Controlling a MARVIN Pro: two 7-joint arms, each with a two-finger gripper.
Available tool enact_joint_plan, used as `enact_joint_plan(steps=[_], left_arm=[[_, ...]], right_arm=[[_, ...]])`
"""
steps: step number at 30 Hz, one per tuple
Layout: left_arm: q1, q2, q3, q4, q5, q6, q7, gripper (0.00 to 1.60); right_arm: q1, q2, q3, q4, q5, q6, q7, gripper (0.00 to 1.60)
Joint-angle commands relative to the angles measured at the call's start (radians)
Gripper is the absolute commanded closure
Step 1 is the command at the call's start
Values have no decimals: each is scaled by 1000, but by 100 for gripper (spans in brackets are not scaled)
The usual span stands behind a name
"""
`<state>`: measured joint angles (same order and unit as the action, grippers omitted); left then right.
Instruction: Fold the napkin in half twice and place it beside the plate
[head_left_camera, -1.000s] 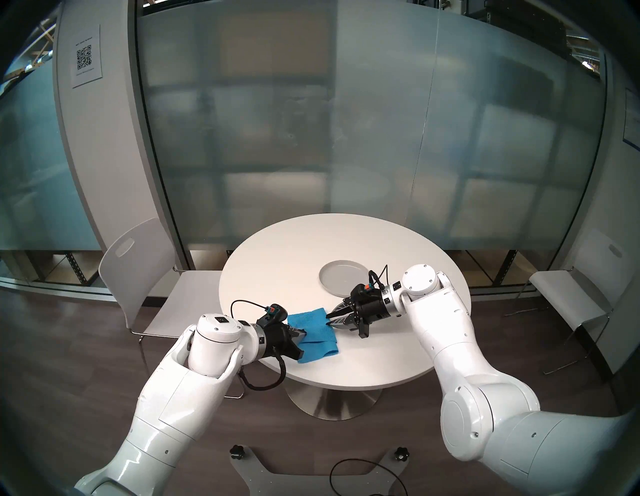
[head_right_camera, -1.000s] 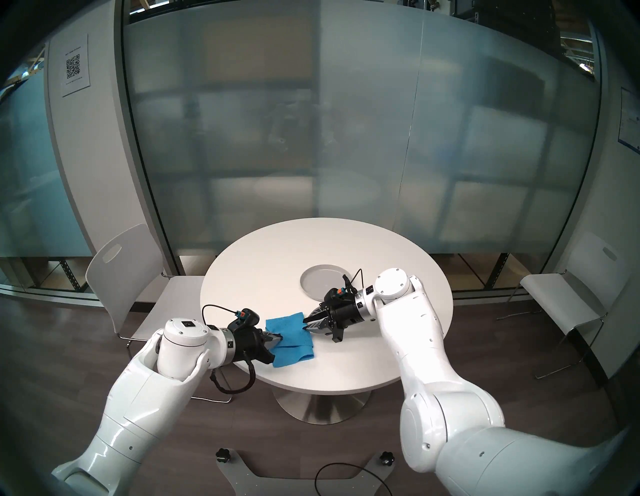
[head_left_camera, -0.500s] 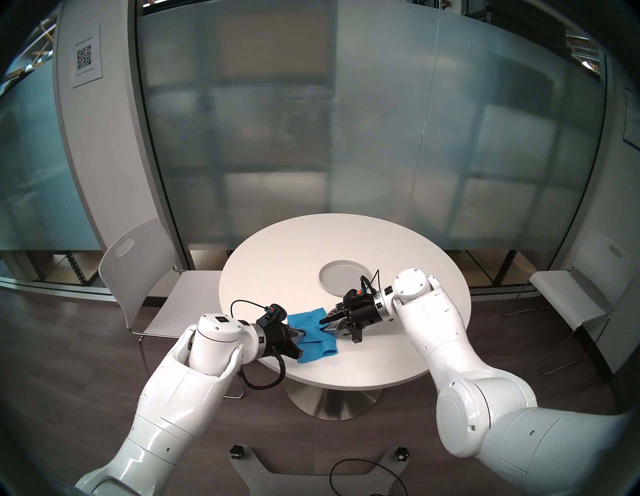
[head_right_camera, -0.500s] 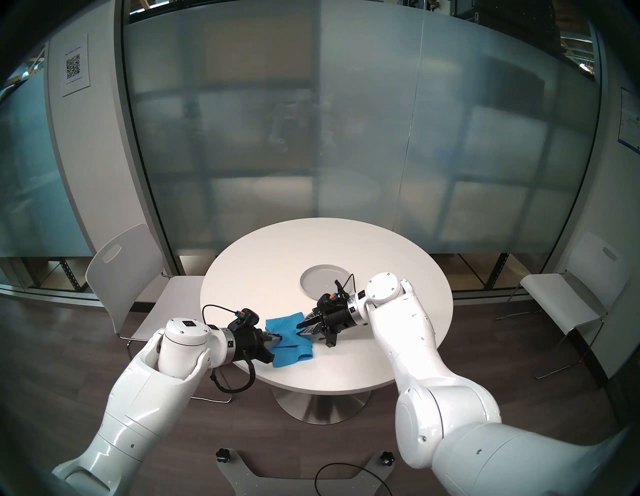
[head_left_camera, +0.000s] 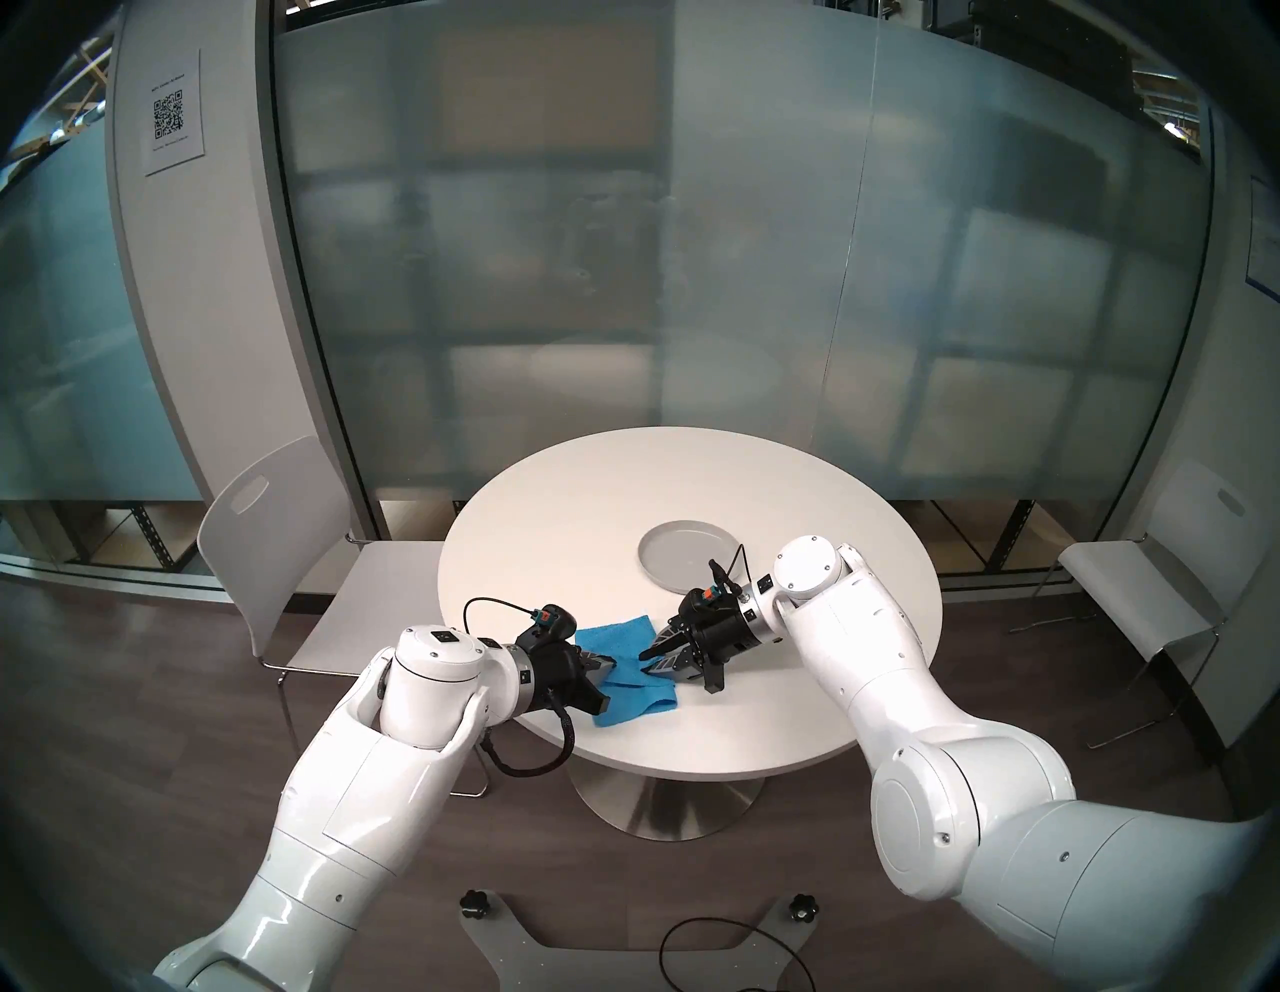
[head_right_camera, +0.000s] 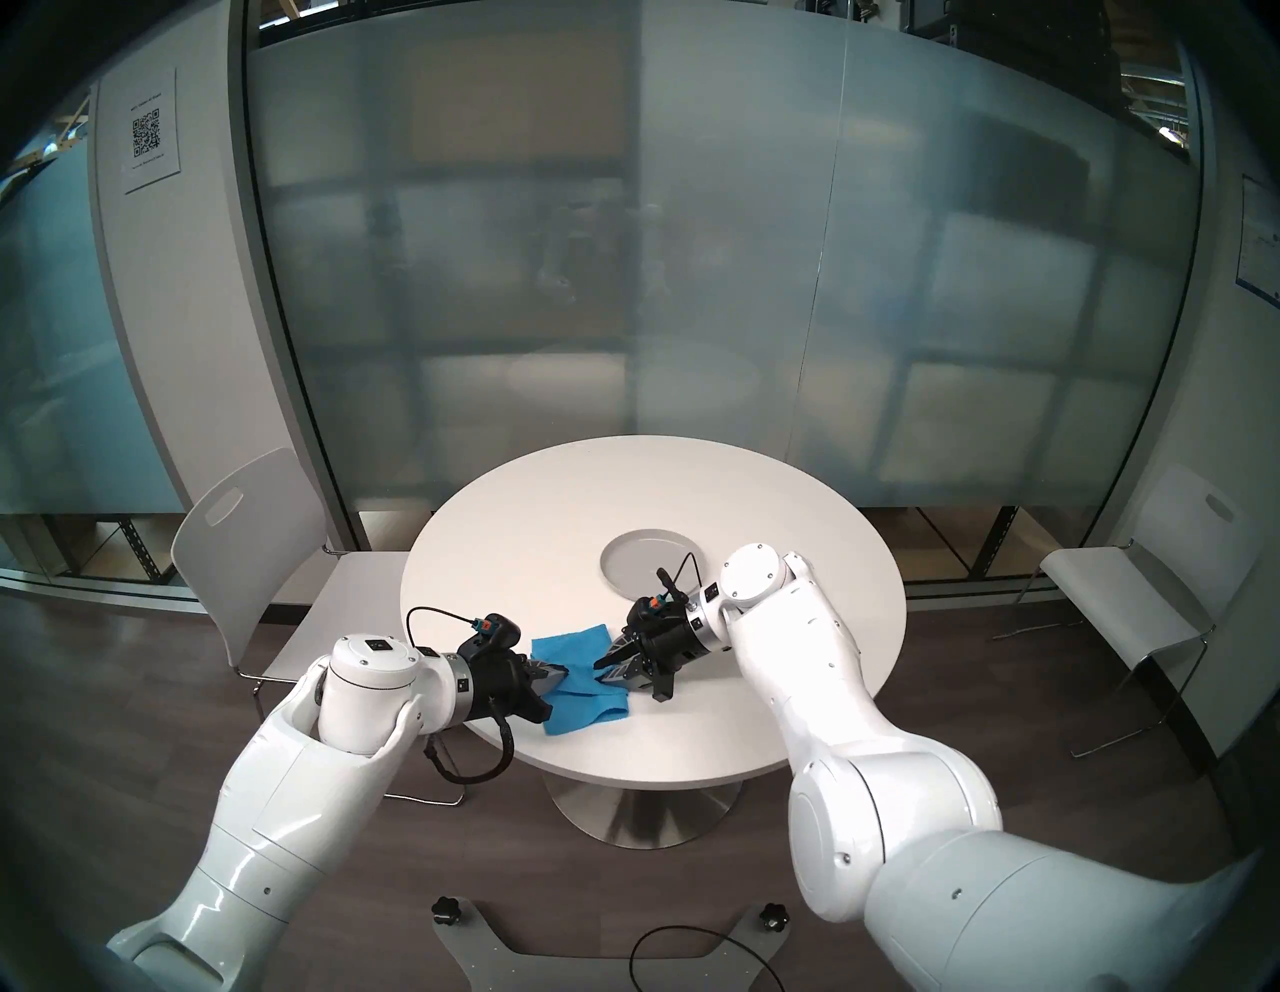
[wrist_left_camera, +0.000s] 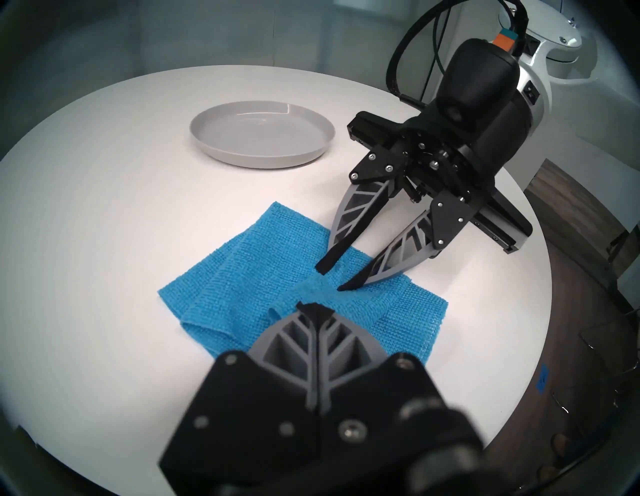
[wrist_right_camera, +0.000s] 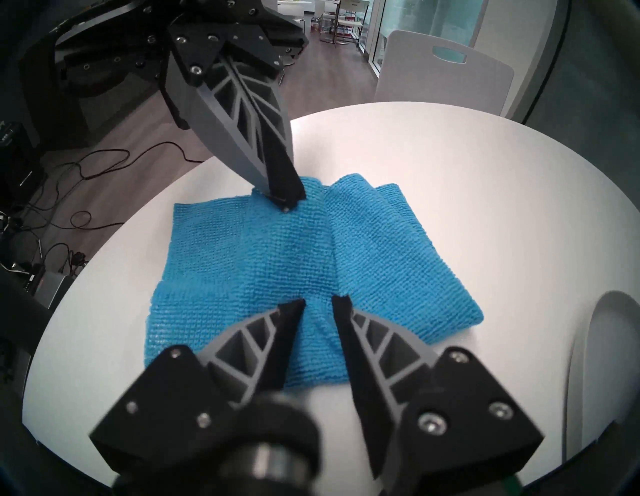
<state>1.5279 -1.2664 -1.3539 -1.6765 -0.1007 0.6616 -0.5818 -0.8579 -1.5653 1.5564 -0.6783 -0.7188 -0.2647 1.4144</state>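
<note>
The blue napkin (head_left_camera: 627, 668) lies rumpled and partly folded on the round white table (head_left_camera: 554, 512), near its front left edge. My left gripper (head_left_camera: 608, 663) is shut on a raised ridge at the napkin's left edge (wrist_left_camera: 315, 308). My right gripper (head_left_camera: 645, 661) is open, its fingertips (wrist_right_camera: 341, 304) resting on the napkin's right side, either side of a cloth ridge (wrist_right_camera: 318, 301). The two grippers face each other across the cloth (wrist_left_camera: 263, 277). The light-grey plate (head_left_camera: 682, 554) sits empty behind the right gripper, apart from the napkin (head_right_camera: 578, 668).
A white chair (head_left_camera: 277, 547) stands left of the table and another (head_left_camera: 1150, 589) to its right. A frosted glass wall (head_left_camera: 692, 277) rises behind. Cables (wrist_right_camera: 86, 173) lie on the floor beyond the table's edge. The plate's rim (wrist_right_camera: 588, 363) is close by my right wrist.
My right gripper has moved left onto the napkin's right side, staying open. My left gripper has stayed shut on the left edge, hardly moving. The cloth has bunched slightly between them.
</note>
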Motion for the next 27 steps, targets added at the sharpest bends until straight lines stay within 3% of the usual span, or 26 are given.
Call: enact_joint_plan(steps=[1,16,27], left_arm=[[1,7,-27,-55,-9,0,2,134],[19,26,-108,-155,-35,25,0,139],[-78,-30,-102,-79,-30,-17,48,137]], right_arm=[[26,-11,1,-4,5,-6,-3,77],[10,-13,-1,-18,1,-10,-5,76],[-8,-16,19,-57,22,0,3,67]])
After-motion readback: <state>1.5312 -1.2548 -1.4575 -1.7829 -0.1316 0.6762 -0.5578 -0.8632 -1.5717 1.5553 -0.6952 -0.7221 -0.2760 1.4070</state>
